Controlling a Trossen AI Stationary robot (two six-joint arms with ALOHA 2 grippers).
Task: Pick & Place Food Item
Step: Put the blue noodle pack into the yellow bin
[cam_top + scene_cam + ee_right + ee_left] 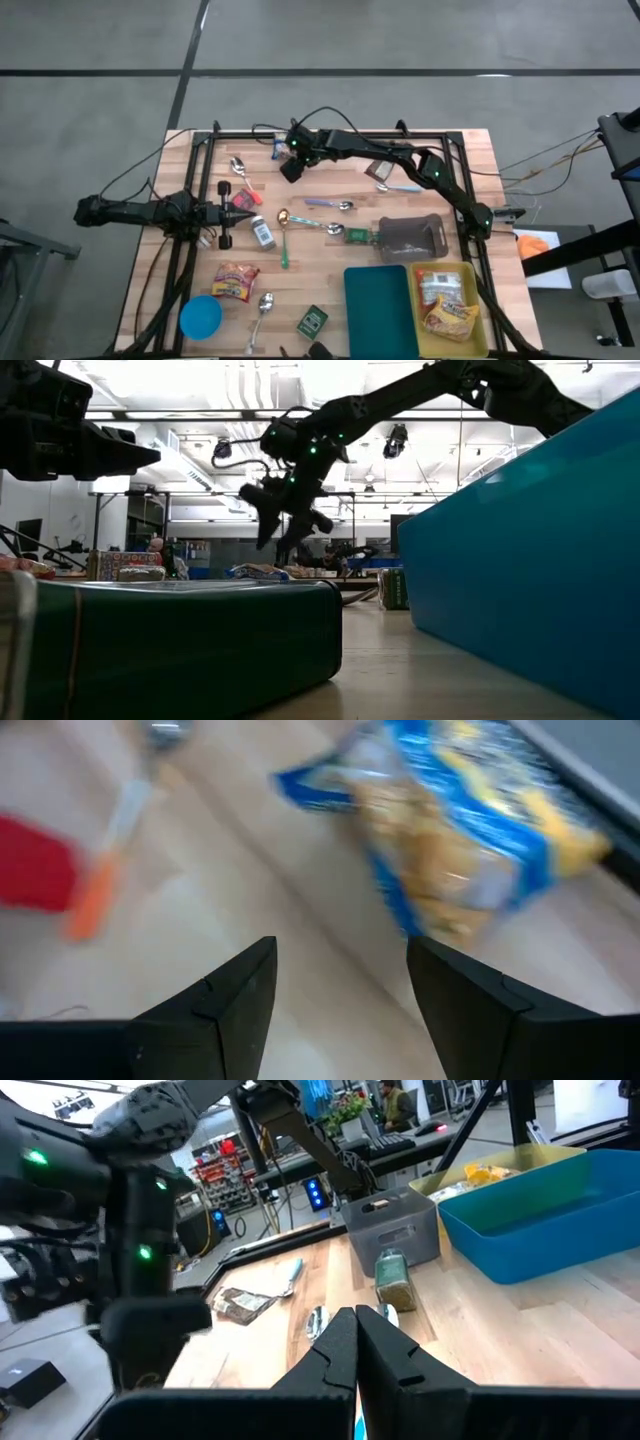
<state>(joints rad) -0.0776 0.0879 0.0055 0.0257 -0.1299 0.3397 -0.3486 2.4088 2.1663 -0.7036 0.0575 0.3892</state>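
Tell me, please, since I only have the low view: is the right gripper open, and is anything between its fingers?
Observer: The right gripper is open, with nothing between its fingers in its wrist view.
Operator: What lies ahead of it?
Observer: A blue and yellow snack bag lies on the wooden table, just beyond the fingers.
Operator: And the left gripper?
Observer: The left gripper is shut, and the high view places it over the table's left side.

— Where are we, then?
— A big open lab or workshop: strip lights (180,405) overhead at twelve o'clock, stocked shelving (215,1165) behind, grey concrete floor (100,110).
— And the bench?
— Wooden table (310,265), cables (560,150) trailing off at three o'clock.
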